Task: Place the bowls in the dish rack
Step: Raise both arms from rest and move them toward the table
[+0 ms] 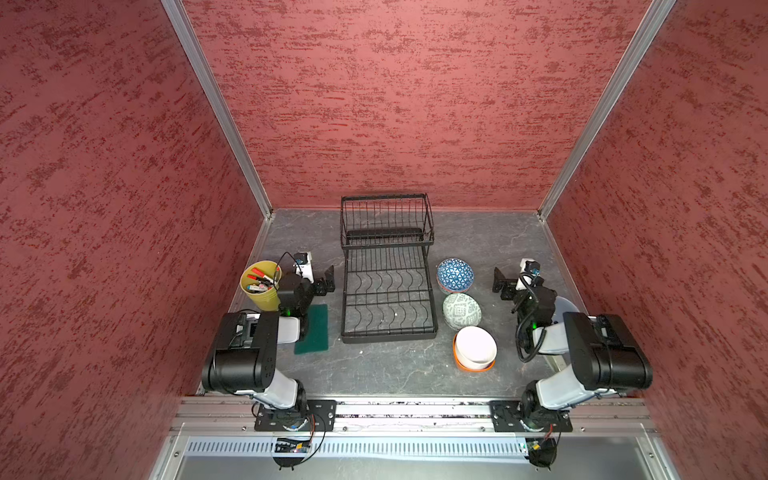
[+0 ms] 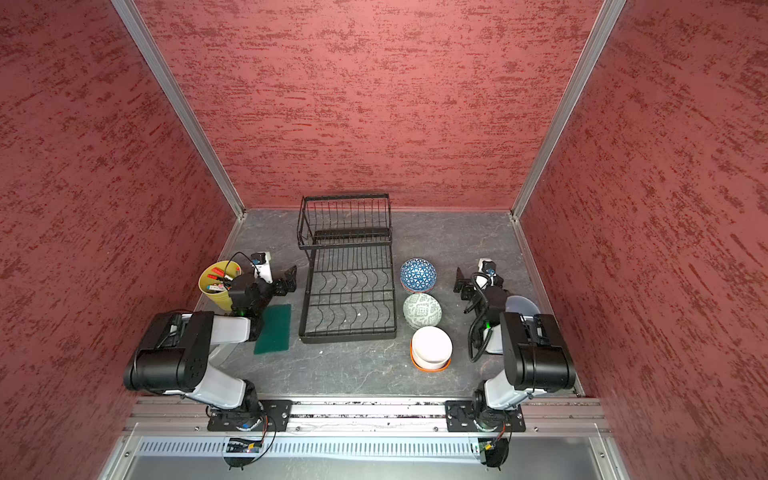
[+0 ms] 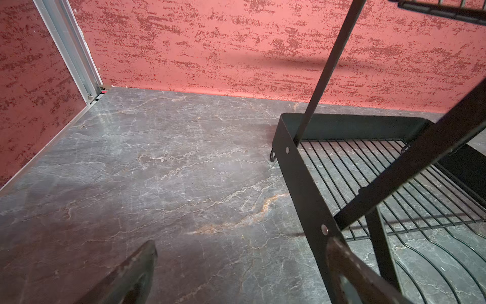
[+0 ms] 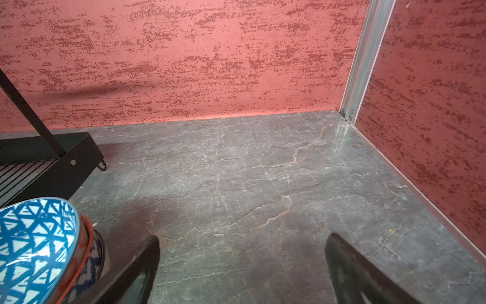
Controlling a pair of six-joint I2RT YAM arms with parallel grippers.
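On the desk's [image 1: 395, 365] left edge stands a yellow-green pot of pens [image 1: 261, 284], with a green pad [image 1: 312, 328] lying near it, closer to my side. Next comes my left gripper [image 1: 328, 281], jaws spread wide and holding nothing, just beside the dish rack [image 1: 388, 291]. That rack lies mid-desk, its long axis running from my side toward the back wall [image 1: 395, 104], raised basket [image 1: 386, 216] at the far end. Along its right side the bowls [image 2: 422, 311] sit on the desk in a row parallel to that axis: a blue-patterned bowl [image 1: 455, 272] mouth up atop others, a grey-green patterned bowl [image 1: 462, 311], then a white bowl [image 1: 476, 347] nested in an orange bowl [image 1: 473, 367]. Right of them my right gripper [image 1: 498, 281] is spread wide too, gripping nothing, pointing toward the back wall.
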